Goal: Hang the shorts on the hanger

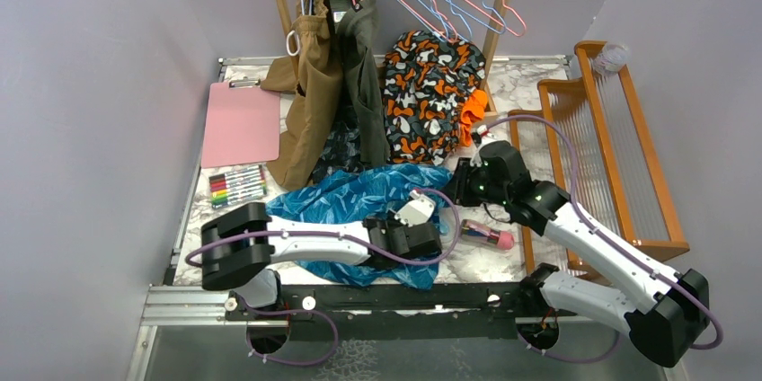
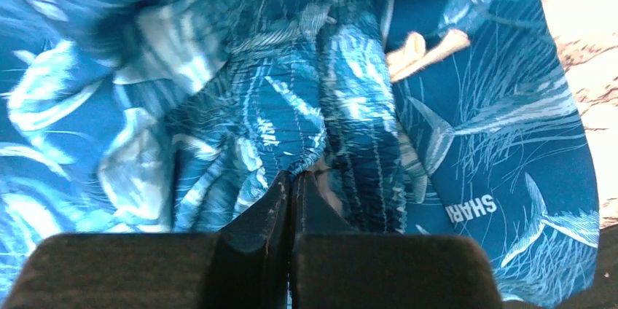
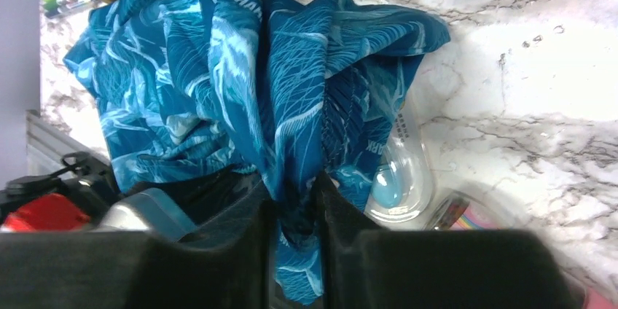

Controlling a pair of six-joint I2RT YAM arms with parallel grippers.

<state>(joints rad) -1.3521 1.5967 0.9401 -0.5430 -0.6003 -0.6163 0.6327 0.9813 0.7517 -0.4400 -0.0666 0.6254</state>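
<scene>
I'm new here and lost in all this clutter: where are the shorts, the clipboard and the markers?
shorts (image 1: 359, 197): top view, middle of the crumpled blue fabric.
clipboard (image 1: 240, 125): top view, middle of its pink board.
markers (image 1: 237, 186): top view, middle of the row.

Robot lab cell: lilac walls (image 1: 90, 84) boxing marble-print table (image 1: 530, 84), two arms (image 1: 305, 242) bolted to metal rail (image 1: 180, 305).

Two claws: left claw (image 2: 291, 181), right claw (image 3: 295, 192). One pair of shorts (image 1: 359, 197). Three other garments: tan garment (image 1: 310, 102), olive garment (image 1: 364, 66), blotched garment (image 1: 429, 93). One clipboard (image 1: 240, 123). One wooden rack (image 1: 620, 129). One pink-capped tube (image 1: 490, 235) near the right claw. Light-blue hangers (image 1: 467, 5), pink hangers (image 1: 514, 26) and markers (image 1: 237, 186) are too tangled to count.
</scene>
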